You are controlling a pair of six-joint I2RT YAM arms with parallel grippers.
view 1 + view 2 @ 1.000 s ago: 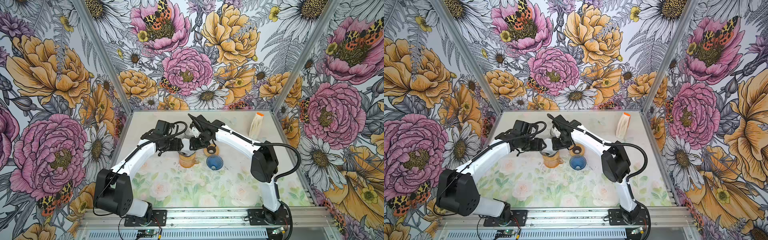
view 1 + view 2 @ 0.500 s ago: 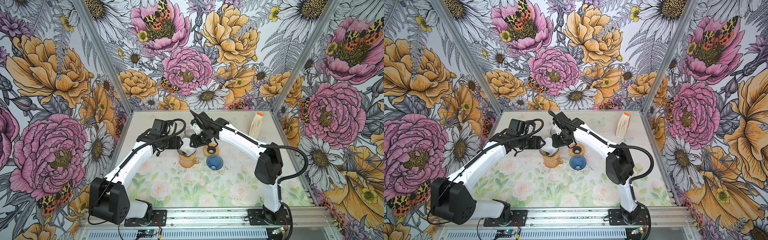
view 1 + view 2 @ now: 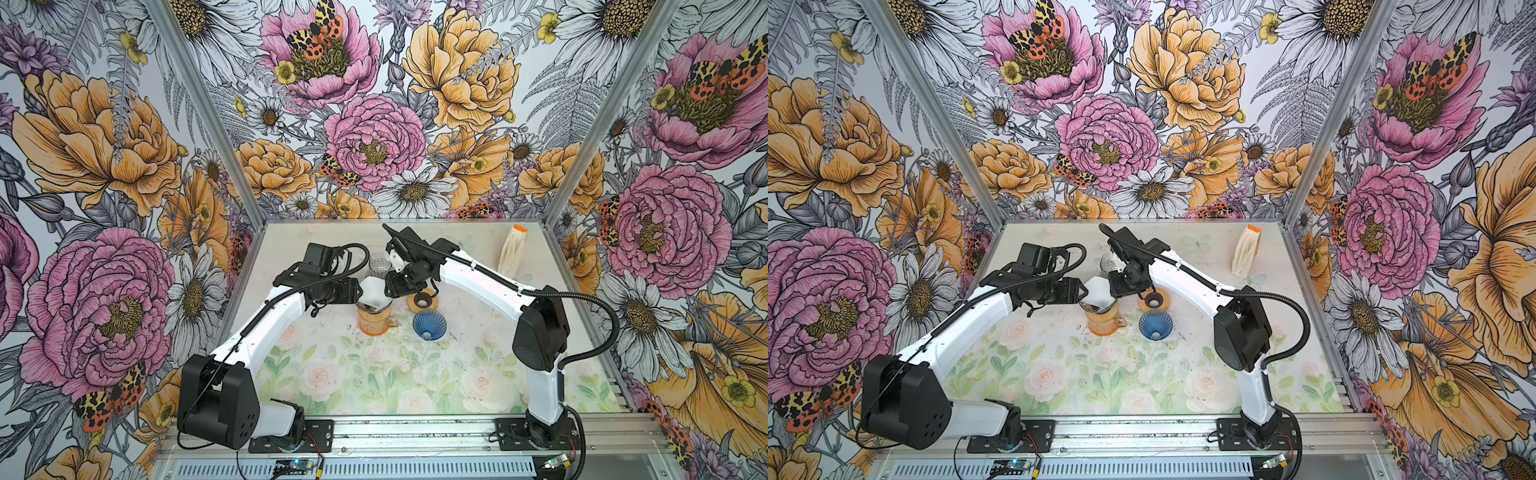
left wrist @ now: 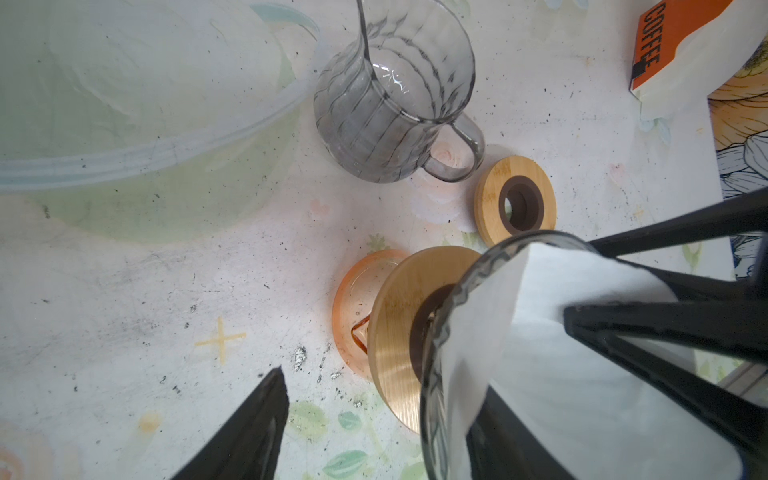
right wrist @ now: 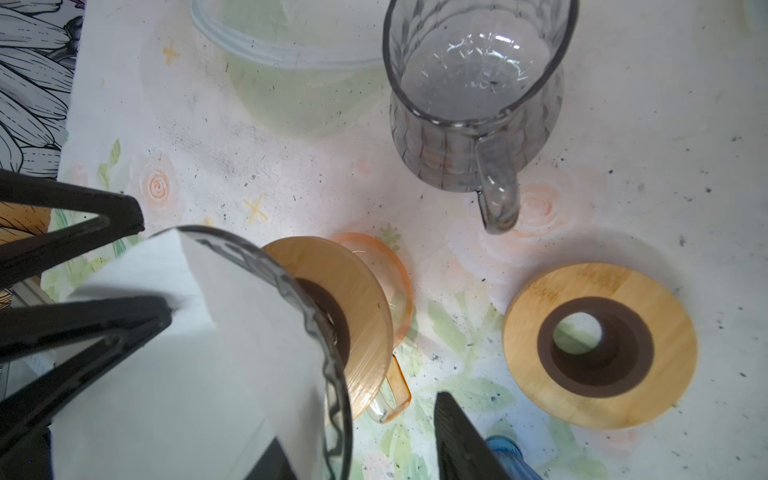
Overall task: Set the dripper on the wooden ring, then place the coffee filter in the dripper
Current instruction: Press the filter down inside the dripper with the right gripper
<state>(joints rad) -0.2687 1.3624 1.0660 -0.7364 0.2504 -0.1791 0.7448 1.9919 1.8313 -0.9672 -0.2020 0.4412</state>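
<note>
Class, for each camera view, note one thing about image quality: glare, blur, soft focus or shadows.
Left wrist view: bright glints on the glass pitcher, and the white filter near the lens is soft-edged; right wrist view: the blue dripper at the frame edge is blurred; both top views: even light, faint shadows on the table.

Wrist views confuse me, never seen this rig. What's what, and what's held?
Two white robot arms, each ending in a two-finger gripper. Both top views look down from one overhead stereo camera; each wrist view rides on an arm. On the table: an orange server carrying a clear dripper with the white filter standing in it, a blue dripper, a wooden ring, a glass jug, a packet marked COFFEE. The left gripper and right gripper meet at the filter's rim; whether either pinches it is unclear.
</note>
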